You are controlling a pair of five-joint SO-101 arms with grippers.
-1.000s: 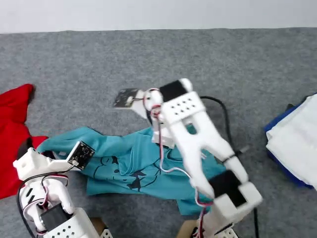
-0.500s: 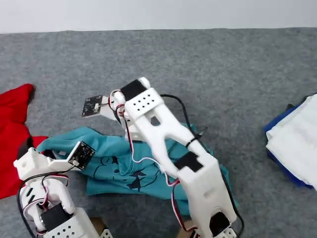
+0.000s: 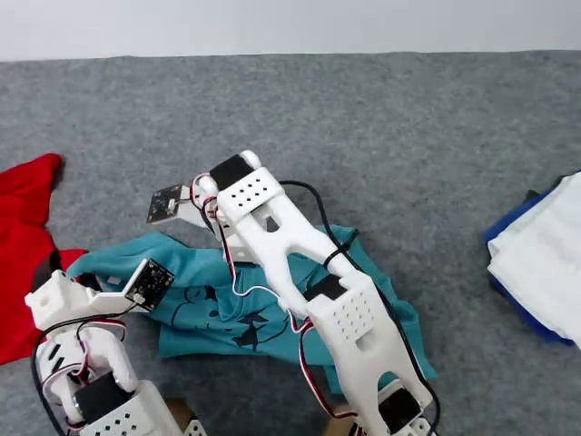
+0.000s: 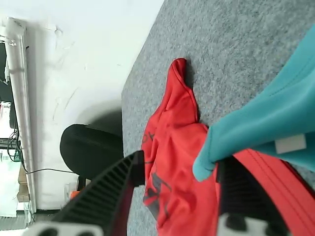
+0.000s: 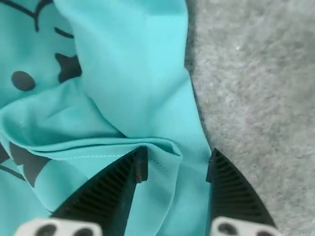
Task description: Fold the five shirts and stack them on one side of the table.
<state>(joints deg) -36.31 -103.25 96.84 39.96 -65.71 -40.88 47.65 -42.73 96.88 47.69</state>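
1. The teal shirt lies crumpled at the front middle of the grey table, unfolded. The red shirt lies just beside it on the left, and the folded stack sits well apart at the right edge.
2. Over the last second the right arm has swung leftward across the teal shirt. The left arm has not moved.
3. The right gripper now hangs over a raised fold near the shirt's edge, jaws spread on either side of it.
4. The left gripper is also spread, with a teal sleeve tip lying between its jaws, unpinched.
5. I judge that the right arm is positioned for a grasp and the fold itself is not yet begun.
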